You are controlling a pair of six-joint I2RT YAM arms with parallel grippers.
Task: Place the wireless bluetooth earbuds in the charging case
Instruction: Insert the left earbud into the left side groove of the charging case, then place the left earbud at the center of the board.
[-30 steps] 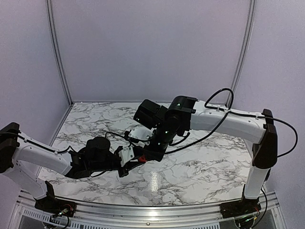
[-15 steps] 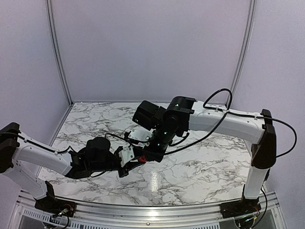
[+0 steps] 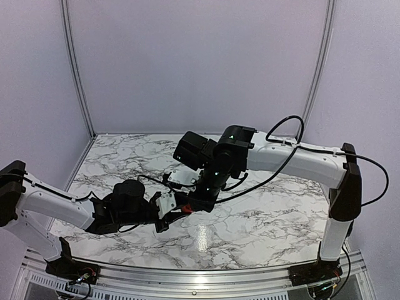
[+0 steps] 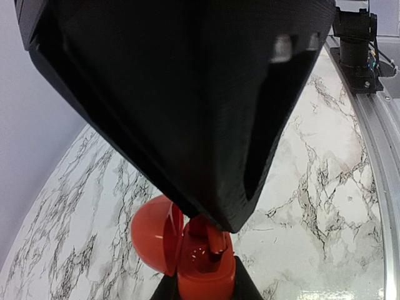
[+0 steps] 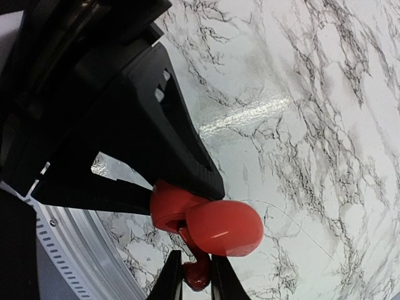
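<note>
The red charging case (image 4: 203, 267) is held above the marble table with my left gripper (image 4: 204, 286) shut on its base. Its lid (image 4: 150, 240) hangs open to the left. From above, my right gripper (image 5: 196, 270) is shut on a small red earbud (image 5: 198, 281). The earbud's stem (image 4: 215, 240) reaches down into the open case beside a bare socket. In the right wrist view the lid (image 5: 224, 228) covers most of the case base (image 5: 167, 206). In the top view both grippers meet at the case (image 3: 185, 208) near the table's middle front.
The marble table (image 3: 262, 219) lies below both grippers. A metal rail (image 4: 375, 162) runs along its near edge, with the right arm's base (image 4: 356, 44) bolted on it. Pale enclosure walls (image 3: 200, 62) stand behind and at both sides.
The right gripper has stayed in place at the case. The left arm and the case have stayed still.
</note>
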